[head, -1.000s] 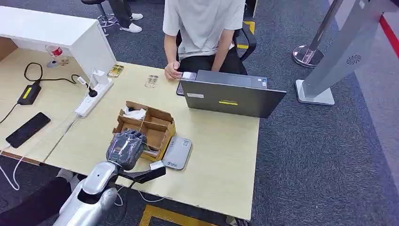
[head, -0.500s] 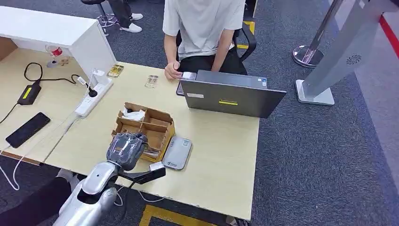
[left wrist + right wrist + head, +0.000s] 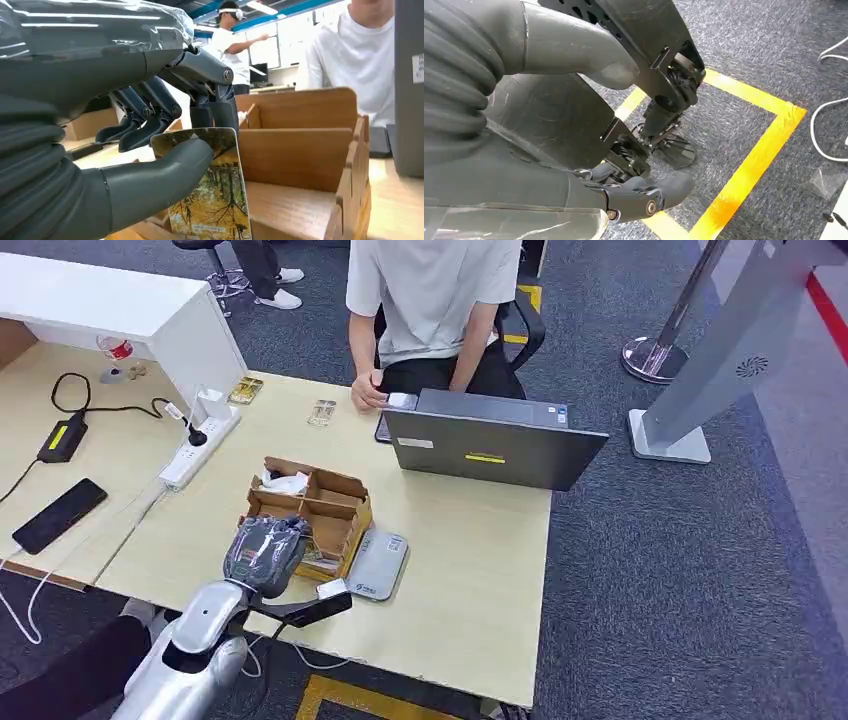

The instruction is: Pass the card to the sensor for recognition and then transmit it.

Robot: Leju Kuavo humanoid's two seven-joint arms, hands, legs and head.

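Note:
My left hand (image 3: 264,552) reaches down into the front left compartment of a brown cardboard box (image 3: 338,486) near the table's front edge. In the left wrist view, the thumb (image 3: 165,170) and fingers (image 3: 150,112) pinch a card (image 3: 217,200) printed with yellow autumn trees. The card stands upright inside the box (image 3: 300,155). A flat grey card sensor (image 3: 377,565) lies on the table just right of the box, apart from the hand. My right hand (image 3: 524,190) hangs above the floor, fingers loosely apart, holding nothing.
A grey laptop (image 3: 490,445) stands open at the table's far side, with a seated person behind it; the person's hand (image 3: 365,392) rests by it. A white power strip (image 3: 200,445) and a black phone (image 3: 58,513) lie to the left. Yellow tape (image 3: 744,175) marks the floor.
My left hand has barely moved and its fingers have stayed closed. The rest of the table is unchanged.

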